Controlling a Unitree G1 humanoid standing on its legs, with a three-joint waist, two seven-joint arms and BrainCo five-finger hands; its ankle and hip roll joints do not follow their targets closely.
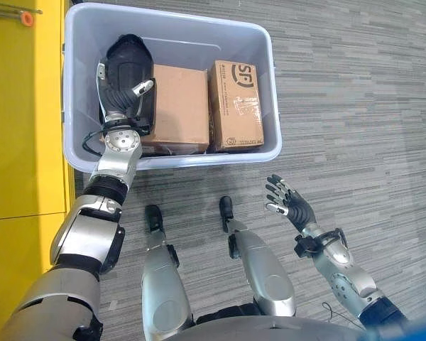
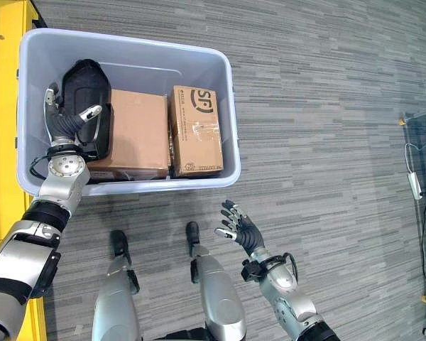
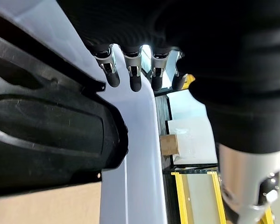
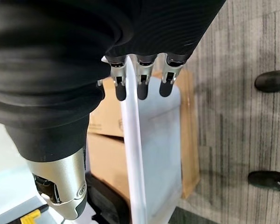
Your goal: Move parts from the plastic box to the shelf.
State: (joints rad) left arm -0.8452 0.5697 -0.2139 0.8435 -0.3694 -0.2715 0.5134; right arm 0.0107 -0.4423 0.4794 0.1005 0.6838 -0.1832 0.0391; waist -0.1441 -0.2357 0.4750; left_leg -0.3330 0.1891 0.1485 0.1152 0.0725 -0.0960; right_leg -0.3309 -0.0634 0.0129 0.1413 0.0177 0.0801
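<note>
A pale grey-blue plastic box [image 1: 266, 85] with a broad rolled rim sits on the grey striped carpet floor [image 1: 355, 106], and the robot's left hand [image 1: 125, 78] is reached down inside it at its left end. The dark ribbed cover of that hand lies over a black moulded plastic part [image 3: 46, 126], which sits against the box's left wall, just beside a plain brown cardboard carton [image 1: 179, 106]. From the head views the thumb shows as a silver piece pointing toward the plain carton, while the other fingers are hidden beneath the cover. In the left wrist view the fingers [image 3: 113, 70] hang in a row, fairly straight and slightly apart, their dark tips just past the edge of the black part and next to the pale inner wall — they are not curled round anything that can be seen, and whether they touch the part cannot be told.

Beyond the plain carton, on the side away from the left fingers, stands a second brown cardboard carton with black print and clear tape [image 1: 236, 106], touching the first and close to the box's right wall.

The right hand [image 2: 243, 229] is outside the box, near its front right corner, above the carpet — palm turned down, fingers spread and relaxed, holding nothing. In the right wrist view its fingertips [image 4: 142, 88] point toward the box's rim, apart from it.

A yellow panel [image 1: 21, 106] runs beside the box, on the far side of the wall the left fingers are next to.
</note>
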